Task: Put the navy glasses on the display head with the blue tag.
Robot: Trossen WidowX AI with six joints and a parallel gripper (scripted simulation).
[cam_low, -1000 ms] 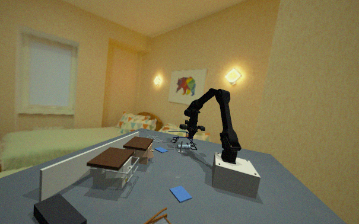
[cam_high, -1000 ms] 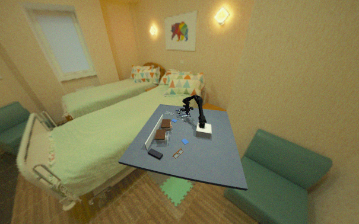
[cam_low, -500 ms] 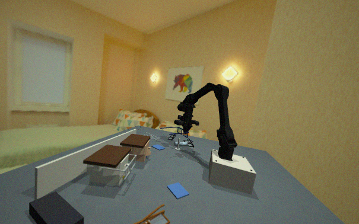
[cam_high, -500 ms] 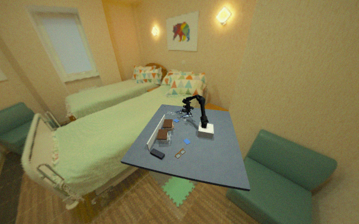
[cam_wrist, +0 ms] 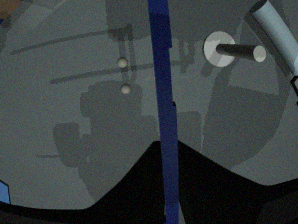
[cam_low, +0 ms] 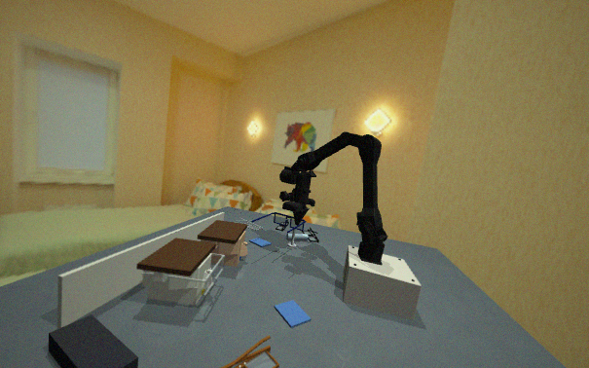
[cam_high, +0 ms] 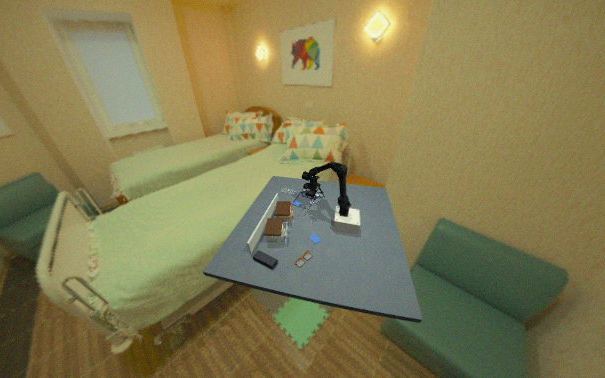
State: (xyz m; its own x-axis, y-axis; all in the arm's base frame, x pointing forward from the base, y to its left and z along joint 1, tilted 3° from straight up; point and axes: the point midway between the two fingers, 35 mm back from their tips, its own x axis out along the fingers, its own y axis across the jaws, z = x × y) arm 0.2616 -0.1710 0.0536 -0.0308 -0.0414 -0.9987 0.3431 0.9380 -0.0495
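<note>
My gripper [cam_high: 311, 194] [cam_low: 299, 223] [cam_wrist: 165, 148] is shut on the navy glasses [cam_low: 265, 217] [cam_wrist: 162, 60]. It holds them in the air above the far part of the table; in the wrist view their navy bar runs upward from between the fingertips. The far display head [cam_low: 231, 250] [cam_high: 284, 210] has a brown top, a skin-toned body and a small blue mark low on its front, seemingly the blue tag. It stands left of and nearer the camera than the gripper. The other head [cam_low: 173, 284] [cam_high: 274, 229] is pale with a brown top and has a clear frame on its front.
A white peg stand [cam_wrist: 219, 49] and a pale blue cylinder [cam_wrist: 280, 35] are below the gripper, with black glasses [cam_low: 312, 236] beside them. A white panel [cam_low: 113, 279] runs behind the heads. Blue squares [cam_low: 260, 241] [cam_low: 292, 312], orange glasses [cam_high: 304, 258] and a dark box [cam_high: 265, 259] lie on the table.
</note>
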